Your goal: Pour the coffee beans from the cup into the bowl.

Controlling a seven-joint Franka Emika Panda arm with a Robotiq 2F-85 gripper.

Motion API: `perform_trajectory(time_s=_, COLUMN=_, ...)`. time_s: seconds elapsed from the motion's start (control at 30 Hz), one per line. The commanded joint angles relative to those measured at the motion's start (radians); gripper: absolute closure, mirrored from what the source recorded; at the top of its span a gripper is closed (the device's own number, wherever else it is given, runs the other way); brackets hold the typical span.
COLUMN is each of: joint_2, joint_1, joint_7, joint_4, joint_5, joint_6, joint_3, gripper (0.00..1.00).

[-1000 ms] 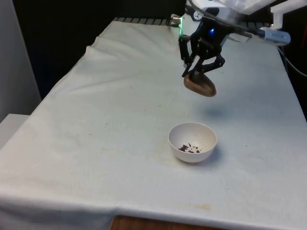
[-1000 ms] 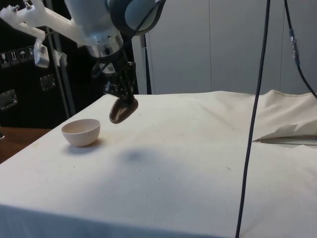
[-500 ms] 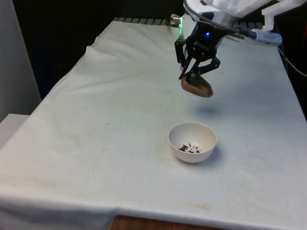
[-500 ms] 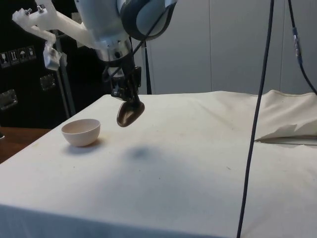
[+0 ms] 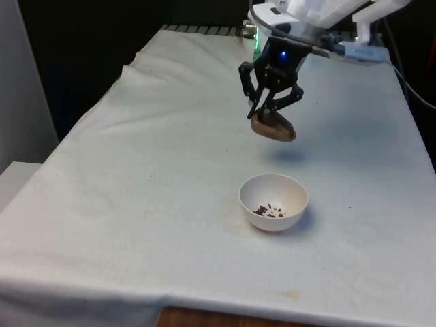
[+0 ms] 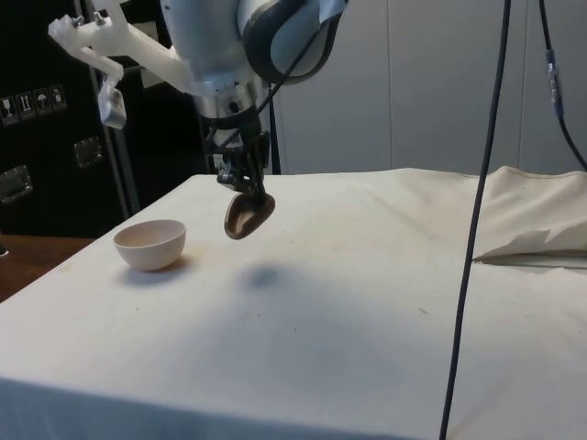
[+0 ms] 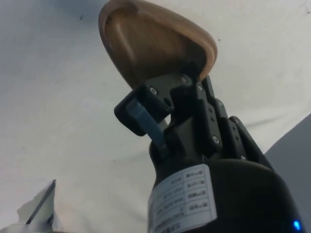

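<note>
Starting nearest you, the white bowl [image 5: 273, 201] sat on the cloth-covered table [image 5: 136, 204] with a scatter of dark coffee beans [image 5: 270, 210] in its bottom; it held the same spot in all 3 front-view moments. Beyond it, the wooden cup [image 5: 272, 127] hung in the air, clamped at its rim between the 2 fingers of the gripper [image 5: 270, 111] and tipped over on its side. In the wrist view the cup's hollow [image 7: 155, 46] looked bare, with no beans in it. Over the last 1.0 s you saw the gripper carry the cup away from the bowl, toward the far end of the table and slightly to the front view's left; in the side view the cup [image 6: 248, 214] stood well apart from the bowl [image 6: 149, 244]. You could judge from this that the pour was done, and that what remained was to set the empty cup down.
</note>
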Motion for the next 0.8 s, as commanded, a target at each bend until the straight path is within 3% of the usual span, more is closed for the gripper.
perform_trajectory(time_s=0.0, joint_2=-0.007, joint_1=-0.011, joint_7=-0.019, joint_4=-0.018, joint_5=0.017, joint_6=0.035, joint_3=0.0, gripper=1.0)
perform_trajectory(time_s=0.03, joint_2=-0.008, joint_1=-0.011, joint_7=-0.024, joint_4=-0.021, joint_5=0.02, joint_6=0.044, joint_3=-0.004, gripper=1.0)
perform_trajectory(time_s=0.07, joint_2=-0.002, joint_1=0.0, joint_7=-0.009, joint_4=-0.009, joint_5=0.006, joint_6=0.02, joint_3=-0.009, gripper=1.0)
perform_trajectory(time_s=0.1, joint_2=-0.008, joint_1=-0.011, joint_7=-0.034, joint_4=-0.029, joint_5=0.027, joint_6=0.063, joint_3=-0.012, gripper=1.0)
perform_trajectory(time_s=0.33, joint_2=-0.013, joint_1=-0.013, joint_7=-0.083, joint_4=-0.064, joint_5=0.063, joint_6=0.129, joint_3=-0.046, gripper=1.0)
perform_trajectory(time_s=0.37, joint_2=-0.005, joint_1=0.0, joint_7=-0.068, joint_4=-0.049, joint_5=0.049, joint_6=0.108, joint_3=-0.053, gripper=1.0)
perform_trajectory(time_s=0.4, joint_2=-0.014, joint_1=-0.012, joint_7=-0.09, joint_4=-0.069, joint_5=0.067, joint_6=0.136, joint_3=-0.051, gripper=1.0)
perform_trajectory(time_s=0.7, joint_2=-0.031, joint_1=-0.012, joint_7=-0.16, joint_4=-0.118, joint_5=0.103, joint_6=0.197, joint_3=-0.102, gripper=1.0)
perform_trajectory(time_s=0.73, joint_2=-0.024, joint_1=0.0, joint_7=-0.147, joint_4=-0.105, joint_5=0.091, joint_6=0.18, joint_3=-0.111, gripper=1.0)
perform_trajectory(time_s=0.77, joint_2=-0.033, joint_1=-0.011, joint_7=-0.167, joint_4=-0.123, joint_5=0.106, joint_6=0.202, joint_3=-0.108, gripper=1.0)
